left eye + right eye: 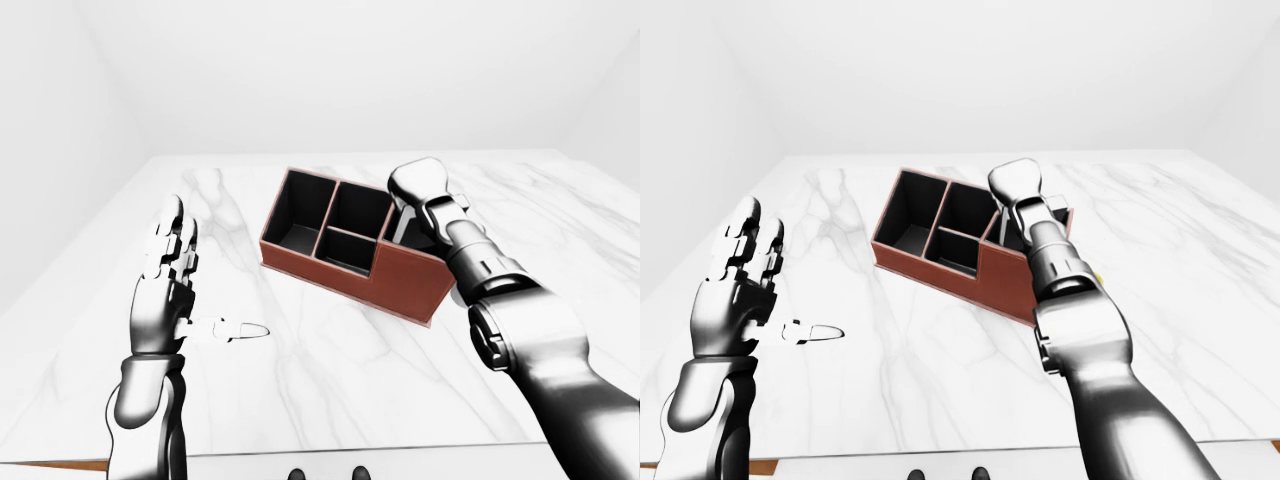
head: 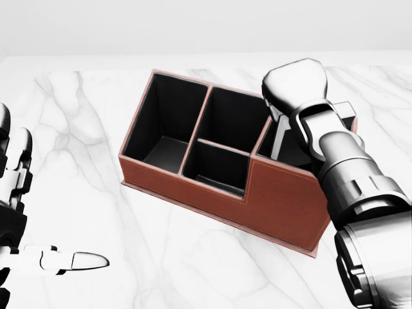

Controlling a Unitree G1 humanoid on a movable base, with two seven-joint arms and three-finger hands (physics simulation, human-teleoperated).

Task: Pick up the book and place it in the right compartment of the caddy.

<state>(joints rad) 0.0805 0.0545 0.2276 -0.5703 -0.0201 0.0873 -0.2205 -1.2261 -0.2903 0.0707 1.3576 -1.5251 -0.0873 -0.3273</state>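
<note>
Bench (image 1: 330, 380): white marble with grey veining, carrying all items listed. Caddy (image 2: 283, 203): reddish-brown shell, black interior, set at a slant near the centre of the head view; we count a large compartment at its left, two smaller ones in the middle, and one at its right end with a taller outer wall. Right hand (image 2: 295, 87): chrome and black, positioned over the caddy's right compartment, its back turned to the cameras; we cannot tell whether its fingers are closed or apart. Book (image 2: 281, 138): we record only a pale flat slab standing roughly upright beneath that hand, inside the right compartment; whether it rests on the compartment floor we cannot tell. Left hand (image 1: 168, 275): raised above the bench at the left of the left-eye view, well apart from the caddy, fingers (image 1: 172, 232) extended upward, thumb pointing to the view's right, holding nothing. A small yellow patch shows beside the right forearm in the right-eye view, too small to identify.
</note>
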